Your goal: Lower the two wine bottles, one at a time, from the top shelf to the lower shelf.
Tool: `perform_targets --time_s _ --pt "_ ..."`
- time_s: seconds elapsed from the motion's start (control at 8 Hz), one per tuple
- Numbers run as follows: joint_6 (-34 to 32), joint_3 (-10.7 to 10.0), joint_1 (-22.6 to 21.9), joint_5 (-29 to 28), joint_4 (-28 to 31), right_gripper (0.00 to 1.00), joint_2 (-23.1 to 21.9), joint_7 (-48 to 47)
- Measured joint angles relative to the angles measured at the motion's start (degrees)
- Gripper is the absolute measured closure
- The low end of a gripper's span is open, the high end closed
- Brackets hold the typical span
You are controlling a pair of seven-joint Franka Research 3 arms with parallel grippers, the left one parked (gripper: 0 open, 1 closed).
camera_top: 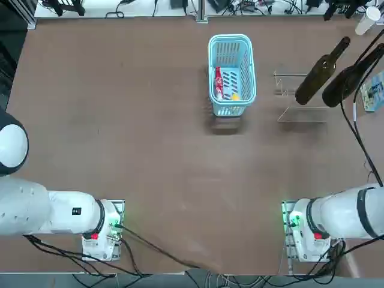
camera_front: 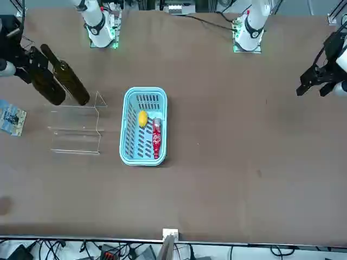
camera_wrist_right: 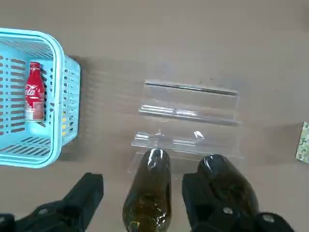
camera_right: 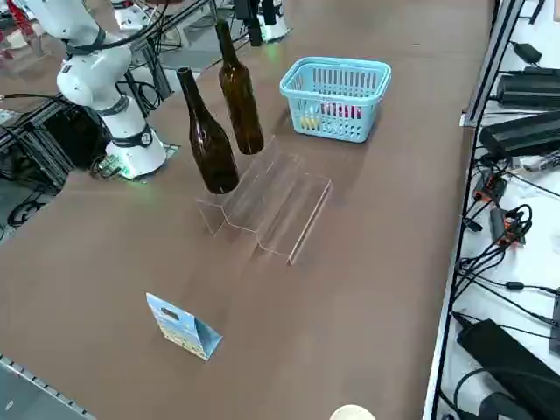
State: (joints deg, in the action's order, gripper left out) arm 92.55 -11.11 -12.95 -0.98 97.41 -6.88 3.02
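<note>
- The right end effector point(camera_wrist_right: 142, 203) hangs beside the two bottles and points down at the table. Its two black fingers point(camera_wrist_right: 79, 200) are spread wide apart and hold nothing.
- In the wrist view, the lighter brown wine bottle point(camera_wrist_right: 149, 193) sits between the two fingers. It is beside them, and they do not touch it.
- The darker wine bottle point(camera_wrist_right: 227, 186) stands just beside the lighter one. One finger is in front of part of it.
- Both bottles stand upright, side by side, on the top shelf point(camera_right: 229, 203) of the clear stand.
- The lower shelf point(camera_right: 293, 210) of the same stand is on the far side of the bottles from the robot.
- A light-blue basket point(camera_top: 231, 72) sits on the table point(camera_top: 120, 120) near the stand, on the robot's left of it. A small red bottle point(camera_top: 219, 83) lies in it, and something yellow point(camera_front: 142, 118) too.
- A small blue folded card point(camera_right: 182, 325) stands on the table on the other side of the stand.
</note>
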Motion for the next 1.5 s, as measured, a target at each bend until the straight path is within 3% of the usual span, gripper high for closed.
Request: perform_targets --time_s 0.75,1.25,1.5 --pt "-2.5 -0.1 0.0 0.0 0.0 0.0 -0.5 -2.6" --pt "-7.5 3.5 -0.2 0.3 0.9 0.0 -3.2 -6.2" --pt "-7.6 3.8 -0.2 2.1 3.5 0.0 -5.4 -6.0"
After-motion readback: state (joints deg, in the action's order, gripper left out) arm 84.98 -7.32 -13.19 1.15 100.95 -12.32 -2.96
